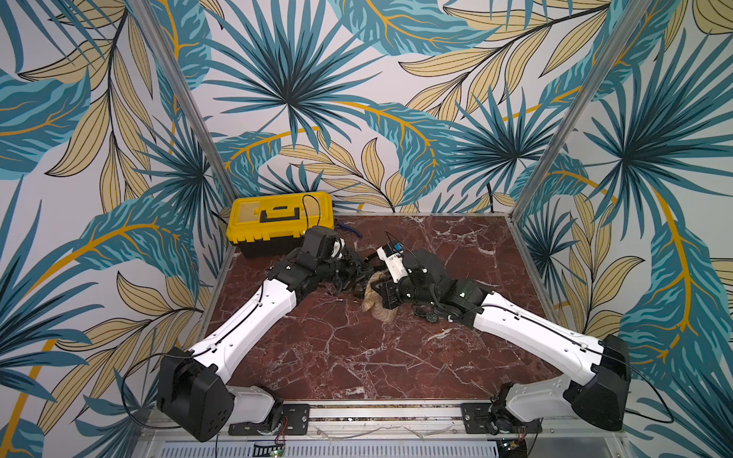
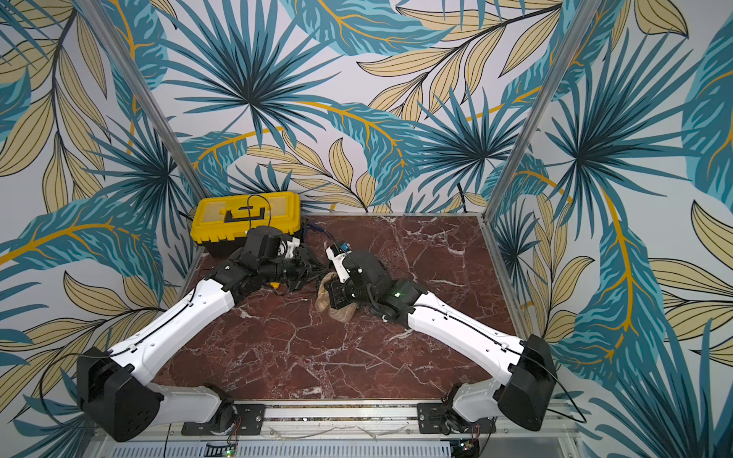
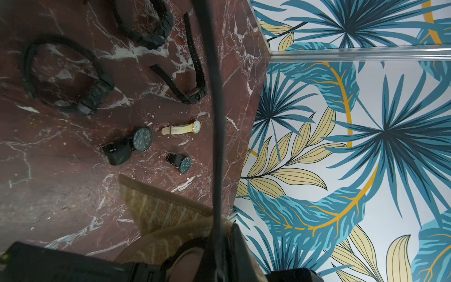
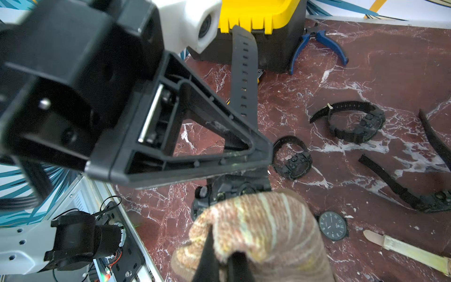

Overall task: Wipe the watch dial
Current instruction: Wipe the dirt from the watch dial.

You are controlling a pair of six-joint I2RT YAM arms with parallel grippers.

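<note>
Left tool clamped on watch (strap hanging free); right tool pinching cloth against it. Rub light circles, only cloth touching watch, left steady.

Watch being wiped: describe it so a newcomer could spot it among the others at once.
In front of the yellow toolbox at the marble table's far corner, the left gripper is shut on a chunky black watch. Its perforated strap sticks out, and the right gripper's striped tan cloth is against it. The other watches all lie loose on the table.
</note>
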